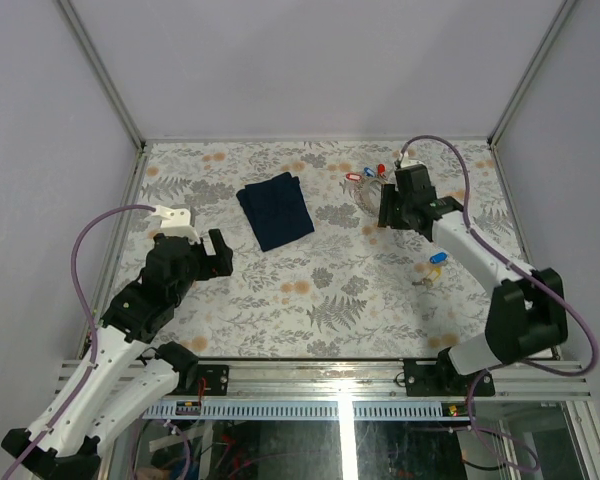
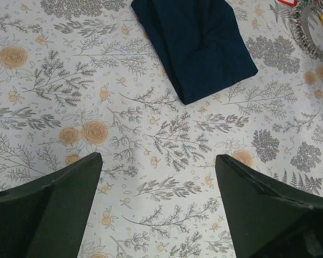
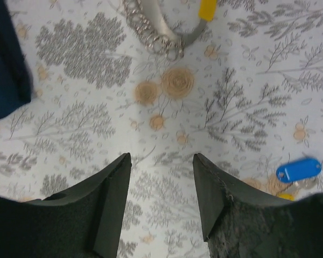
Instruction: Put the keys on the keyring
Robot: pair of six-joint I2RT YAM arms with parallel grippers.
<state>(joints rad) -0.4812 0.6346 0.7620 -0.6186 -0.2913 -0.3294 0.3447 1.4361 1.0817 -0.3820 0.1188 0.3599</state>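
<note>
Right gripper (image 3: pixel 161 161), spread and empty, hovers near the thin silvery wire keyring (image 3: pixel 156 33).
Probably lining up a grab; the small blue-tagged key (image 3: pixel 297 170) lies nearby.

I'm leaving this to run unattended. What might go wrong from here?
1. The keyring lies flat on the table. The open right gripper near it may push it along rather than lift it.
2. The blue key lies apart from the keyring, close beside the right arm, which might sweep it away.
</note>
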